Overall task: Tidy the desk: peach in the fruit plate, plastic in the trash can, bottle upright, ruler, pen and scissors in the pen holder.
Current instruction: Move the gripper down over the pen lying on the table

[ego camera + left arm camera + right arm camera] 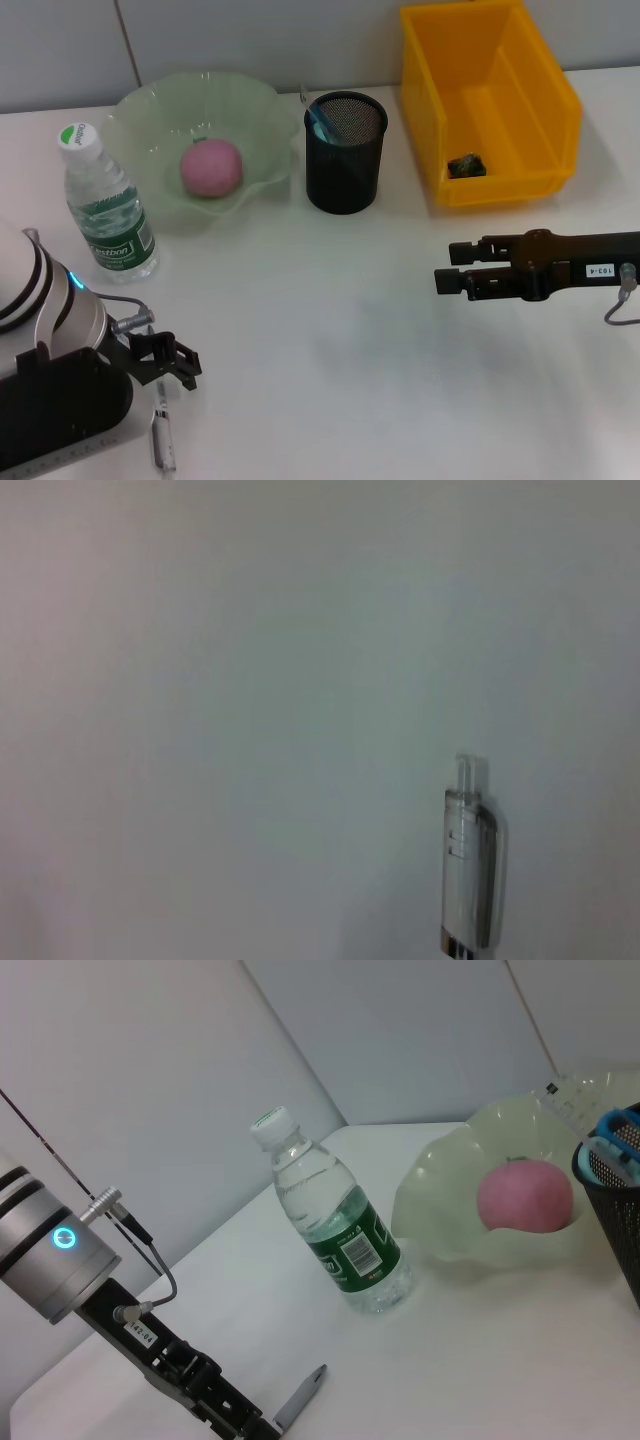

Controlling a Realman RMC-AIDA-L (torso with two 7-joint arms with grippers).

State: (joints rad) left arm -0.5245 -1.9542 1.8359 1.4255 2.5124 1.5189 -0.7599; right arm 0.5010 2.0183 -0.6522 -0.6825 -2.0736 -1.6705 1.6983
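Peach (211,167) plated, bottle (104,205) upright, scrap binned. Pen (162,437) left on bench; left claw (170,365) above, apart. Right claw (452,268) together.

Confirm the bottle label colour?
Green with white print, on the upright bottle; the right wrist view shows it best.

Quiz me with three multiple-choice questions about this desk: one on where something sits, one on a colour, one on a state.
1. Where is the peach? A in the green plate; B in the yellow bin; C on the bare table
2. What colour is the mesh pen holder? A white; B black; C red
3. How is the water bottle? A lying flat; B standing upright; C inside the bin

Answers: 1 A, it rests in the plate's hollow. 2 B, the mesh is dark. 3 B, cap up beside the plate.
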